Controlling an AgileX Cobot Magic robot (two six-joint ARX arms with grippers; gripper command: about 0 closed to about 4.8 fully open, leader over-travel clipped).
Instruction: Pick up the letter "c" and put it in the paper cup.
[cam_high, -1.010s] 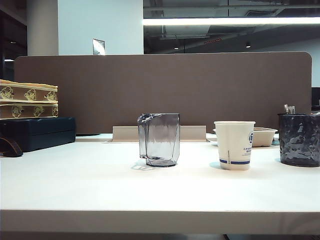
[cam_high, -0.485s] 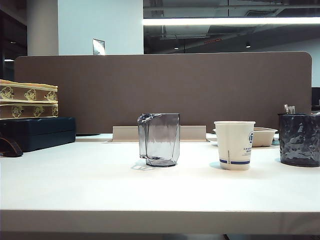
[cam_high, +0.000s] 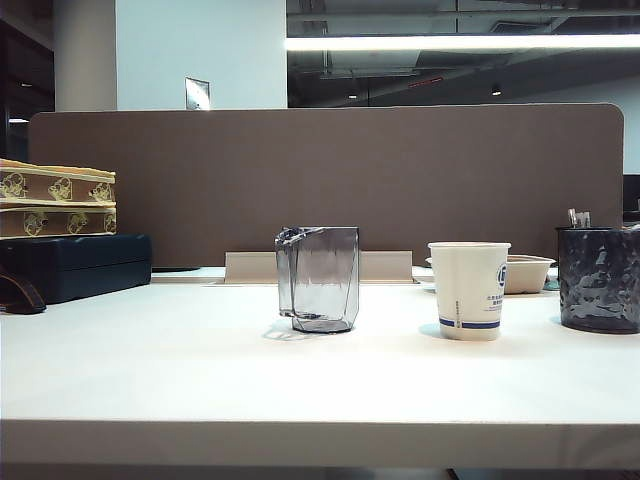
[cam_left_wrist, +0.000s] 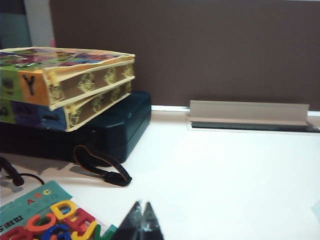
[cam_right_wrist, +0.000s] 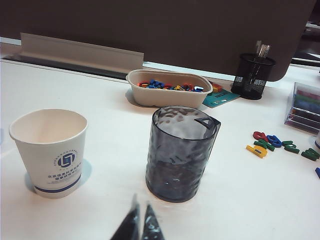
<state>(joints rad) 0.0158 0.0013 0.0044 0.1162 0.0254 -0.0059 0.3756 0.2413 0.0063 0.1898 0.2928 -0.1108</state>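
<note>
Left pincer (cam_left_wrist: 140, 222) and right pincer (cam_right_wrist: 138, 225), closed, appear only in wrist views.

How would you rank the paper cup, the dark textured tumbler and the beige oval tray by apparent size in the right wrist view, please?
1. Dark textured tumbler.
2. Paper cup, slightly smaller.
3. Beige oval tray, though it sits farther back, so this is unsure.

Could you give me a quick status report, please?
Left gripper and right gripper shut, empty. Paper cup upright, empty. Letter "c" not picked out. Nothing blocking.
</note>
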